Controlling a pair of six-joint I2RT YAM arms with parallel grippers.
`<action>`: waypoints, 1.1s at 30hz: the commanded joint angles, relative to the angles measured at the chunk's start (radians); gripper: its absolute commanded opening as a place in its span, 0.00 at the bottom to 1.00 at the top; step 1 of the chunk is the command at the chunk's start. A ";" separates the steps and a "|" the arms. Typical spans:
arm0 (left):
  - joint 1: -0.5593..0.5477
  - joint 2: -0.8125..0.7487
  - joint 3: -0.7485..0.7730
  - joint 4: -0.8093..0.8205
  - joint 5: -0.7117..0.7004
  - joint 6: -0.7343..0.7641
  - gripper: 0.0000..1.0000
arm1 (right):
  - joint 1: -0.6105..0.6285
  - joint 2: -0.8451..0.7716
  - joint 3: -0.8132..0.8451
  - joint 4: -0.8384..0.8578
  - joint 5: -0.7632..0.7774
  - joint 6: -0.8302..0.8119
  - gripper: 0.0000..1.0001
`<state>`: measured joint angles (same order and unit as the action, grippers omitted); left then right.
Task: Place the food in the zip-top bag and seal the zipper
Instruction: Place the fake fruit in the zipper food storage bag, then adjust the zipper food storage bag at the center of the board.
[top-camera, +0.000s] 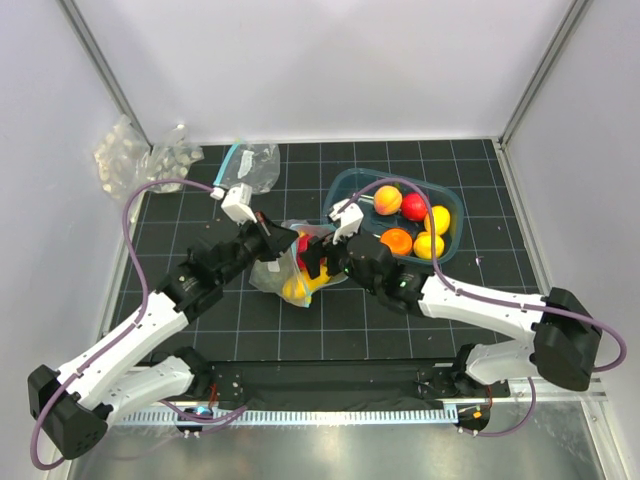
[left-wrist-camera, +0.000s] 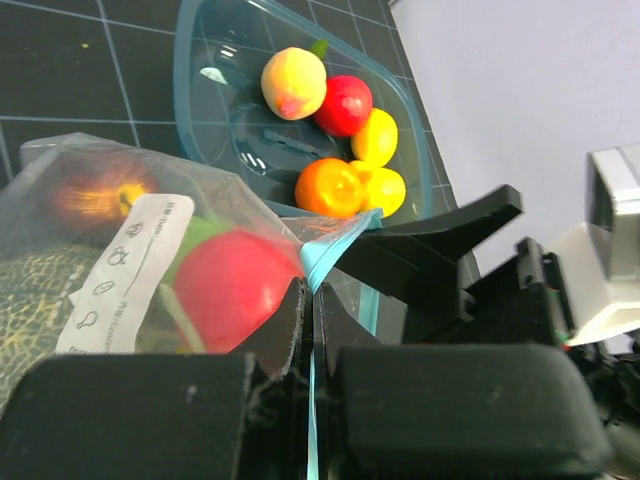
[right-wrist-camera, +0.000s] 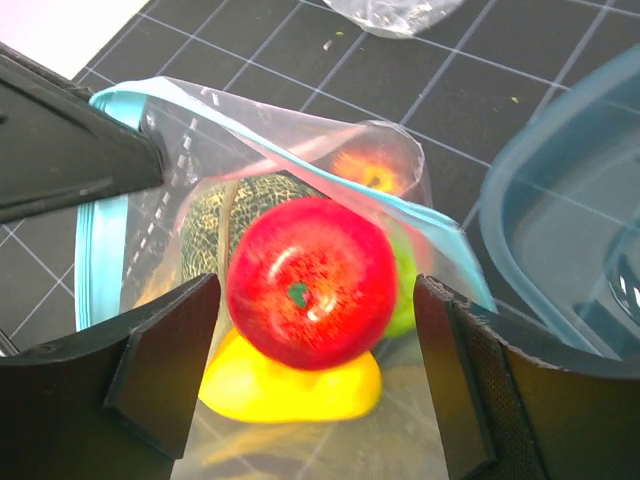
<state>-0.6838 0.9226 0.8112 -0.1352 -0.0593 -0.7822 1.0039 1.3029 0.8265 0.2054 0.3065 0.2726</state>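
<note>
Light was bright, even and from overhead: the white walls (top-camera: 300, 60) washed out pale, with only soft, short shadows on the dark desk (top-camera: 400, 310) in the top view. Small white glare spots sat on the red ball (right-wrist-camera: 310, 280) and along the zip-top bag (right-wrist-camera: 250, 130) film in the right wrist view, and a highlight showed on the teal tray (left-wrist-camera: 215, 75) in the left wrist view. Up close the left tool (left-wrist-camera: 305, 295) and right tool (right-wrist-camera: 315, 320) were dark, soft and out of focus, while things farther off stayed sharp.
</note>
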 joint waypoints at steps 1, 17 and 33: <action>0.013 -0.011 0.039 -0.015 -0.046 0.001 0.00 | 0.002 -0.073 0.059 -0.075 0.060 0.045 0.83; 0.050 -0.004 0.060 -0.127 -0.191 -0.040 0.00 | 0.001 -0.061 0.229 -0.403 0.292 0.192 0.75; 0.055 -0.094 0.054 -0.242 -0.459 -0.101 0.00 | 0.015 0.039 0.281 -0.454 0.152 0.287 0.56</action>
<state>-0.6380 0.8551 0.8326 -0.3454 -0.4210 -0.8600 1.0065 1.3365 1.0607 -0.2649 0.4854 0.5350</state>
